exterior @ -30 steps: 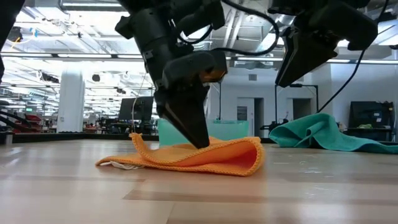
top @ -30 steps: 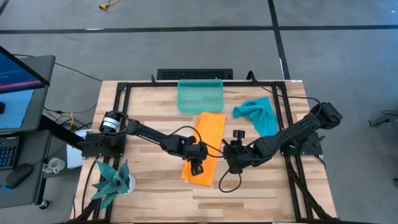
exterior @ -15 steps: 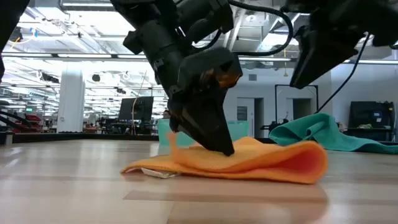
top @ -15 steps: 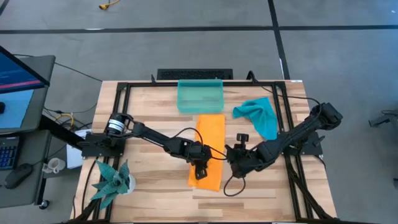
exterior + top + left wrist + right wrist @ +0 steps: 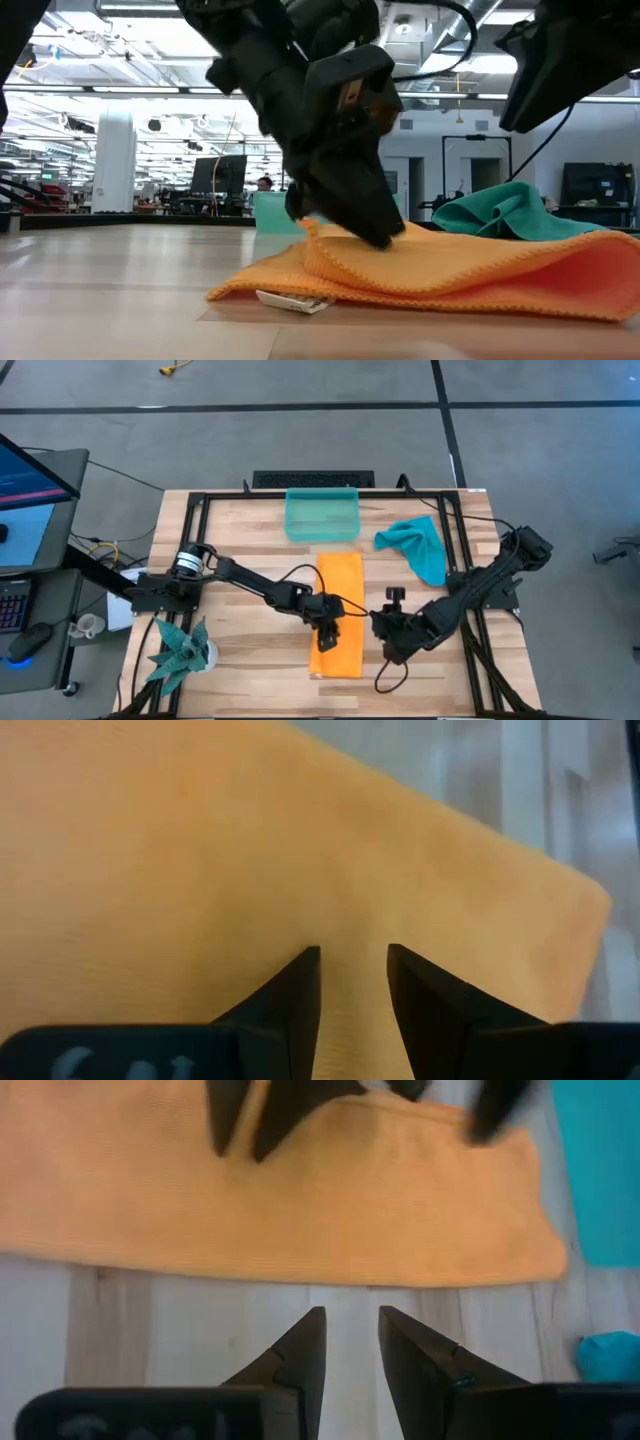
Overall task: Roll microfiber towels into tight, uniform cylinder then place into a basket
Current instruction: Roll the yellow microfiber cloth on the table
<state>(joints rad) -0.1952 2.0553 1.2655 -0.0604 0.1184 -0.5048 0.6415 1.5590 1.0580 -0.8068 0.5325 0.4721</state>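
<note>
Orange microfiber towel [image 5: 338, 612] under the left gripper [image 5: 331, 632], folded long on the wooden table [image 5: 230, 550].
Left gripper's dark fingers [image 5: 300, 990] press into the nubbly cloth, slightly parted; whether they pinch it cannot be told. Right gripper [image 5: 392, 649] hovers just right of the towel, narrowly open, empty. Crumpled teal towel [image 5: 417, 543] lies far right; translucent green basket [image 5: 322, 515] stands beyond.
</note>
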